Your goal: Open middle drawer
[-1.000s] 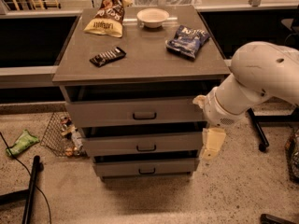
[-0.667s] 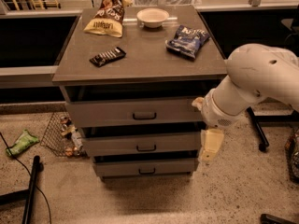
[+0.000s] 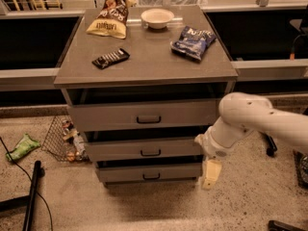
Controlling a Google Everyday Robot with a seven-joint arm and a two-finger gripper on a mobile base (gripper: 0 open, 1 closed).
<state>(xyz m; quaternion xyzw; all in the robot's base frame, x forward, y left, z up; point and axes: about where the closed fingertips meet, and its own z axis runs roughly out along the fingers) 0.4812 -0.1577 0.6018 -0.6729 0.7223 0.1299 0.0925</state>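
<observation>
The grey cabinet has three drawers. The middle drawer (image 3: 144, 149) is a wide shallow grey front with a small dark centre handle (image 3: 150, 153), between the taller top drawer (image 3: 144, 115) and the narrow bottom drawer (image 3: 149, 172). All three fronts stick out in steps. My white arm comes in from the right. My gripper (image 3: 211, 174) hangs down at the cabinet's right front corner, level with the bottom drawer and to the right of the middle drawer's handle. It holds nothing that I can see.
On the cabinet top (image 3: 144, 66) lie a yellow chip bag (image 3: 109, 18), a white bowl (image 3: 157, 17), a blue chip bag (image 3: 193, 41) and a dark snack bar (image 3: 111, 58). A wire basket (image 3: 62, 138) with litter stands at lower left. A black cable and pole (image 3: 32, 196) lie on the floor.
My arm and gripper now sit a little lower and nearer the cabinet's right front corner. The drawers have not moved.
</observation>
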